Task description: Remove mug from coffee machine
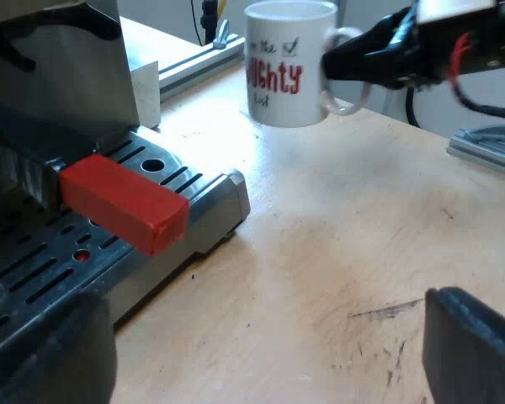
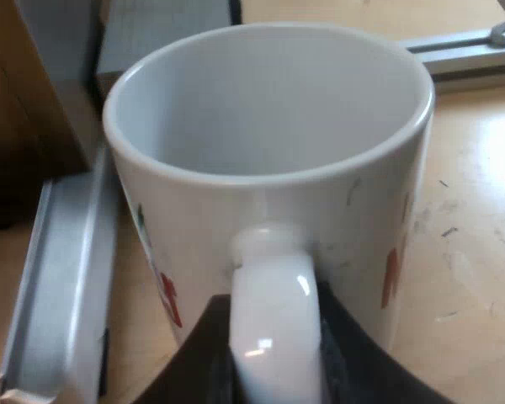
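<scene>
A white mug (image 1: 286, 67) with red lettering is held away from the espresso machine (image 1: 67, 76), its base in the air above the wooden tabletop (image 1: 362, 236). My right gripper (image 1: 345, 63) is at the mug's handle. From the right wrist, I look into the empty mug (image 2: 269, 168), and my right gripper (image 2: 273, 353) is shut on its white handle, a black finger on each side. My left gripper (image 1: 261, 353) hangs open low over the table beside the machine's drip tray (image 1: 210, 198), with nothing between its fingers (image 1: 475, 345).
The red end of the holder's handle (image 1: 122, 202) juts out over the slotted drip tray. Aluminium rails (image 1: 198, 63) (image 2: 59, 278) run along the table's edge behind the mug. Bare wood lies between the tray and the mug.
</scene>
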